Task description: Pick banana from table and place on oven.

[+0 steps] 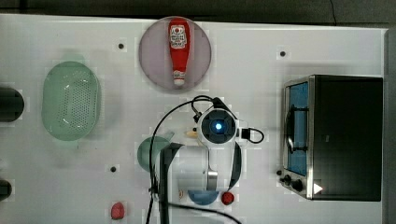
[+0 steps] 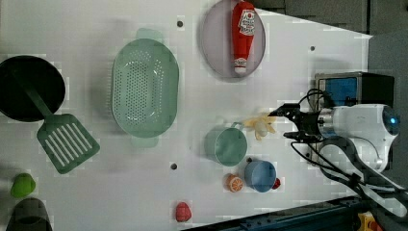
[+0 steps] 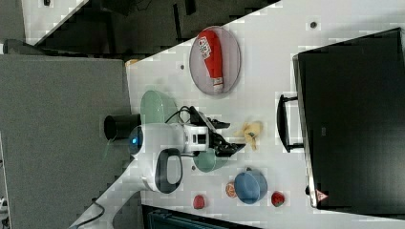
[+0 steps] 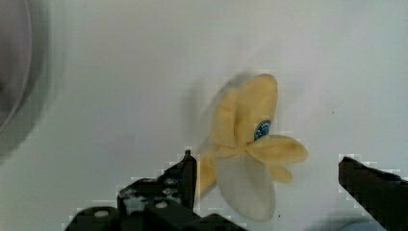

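The pale yellow banana (image 4: 248, 149) lies on the white table (image 1: 261, 70) with its peel flaps splayed, just beside the green cup (image 2: 226, 146). It also appears in the left view (image 2: 260, 126) and the right view (image 3: 250, 131). My gripper (image 4: 267, 168) is open and hangs over the banana, one black finger (image 4: 187, 171) on each side of it. In the left view the gripper (image 2: 285, 124) sits just off the fruit's right. The oven (image 1: 345, 135) stands at the top view's right, its black top bare and its glass door facing the arm.
A ketchup bottle (image 1: 178, 49) lies on a purple plate (image 1: 154, 56) at the top view's upper middle. A green colander (image 1: 70, 100) sits at the top view's left. A blue cup (image 2: 260, 175), an orange slice (image 2: 235, 183) and small red toys lie near the arm's base.
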Available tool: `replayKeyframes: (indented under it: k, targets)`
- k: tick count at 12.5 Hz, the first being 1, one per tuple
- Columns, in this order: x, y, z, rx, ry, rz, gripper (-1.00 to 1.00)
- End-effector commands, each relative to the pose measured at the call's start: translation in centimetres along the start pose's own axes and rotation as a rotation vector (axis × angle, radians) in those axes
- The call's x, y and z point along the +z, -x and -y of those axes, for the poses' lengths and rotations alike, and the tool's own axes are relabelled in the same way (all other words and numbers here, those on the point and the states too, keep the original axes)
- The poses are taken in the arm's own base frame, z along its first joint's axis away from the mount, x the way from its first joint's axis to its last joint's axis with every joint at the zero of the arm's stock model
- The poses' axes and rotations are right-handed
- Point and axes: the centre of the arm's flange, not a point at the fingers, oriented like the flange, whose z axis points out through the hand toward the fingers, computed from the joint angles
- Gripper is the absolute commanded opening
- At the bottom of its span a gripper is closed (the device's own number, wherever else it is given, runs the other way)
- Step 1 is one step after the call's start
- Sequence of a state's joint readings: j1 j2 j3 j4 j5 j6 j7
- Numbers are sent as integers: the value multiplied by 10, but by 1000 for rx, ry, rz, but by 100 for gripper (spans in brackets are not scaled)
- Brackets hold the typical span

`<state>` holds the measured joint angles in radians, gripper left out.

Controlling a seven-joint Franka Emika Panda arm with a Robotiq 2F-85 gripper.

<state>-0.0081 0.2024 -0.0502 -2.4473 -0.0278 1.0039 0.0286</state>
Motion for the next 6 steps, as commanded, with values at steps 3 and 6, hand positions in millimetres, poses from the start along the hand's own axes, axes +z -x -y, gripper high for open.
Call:
replayKeyframes:
  k: [3,6]
  targets:
    - [56,-6,5,-7,-28,-27,100]
    - [64,-2,6,-12,-46,-43,69]
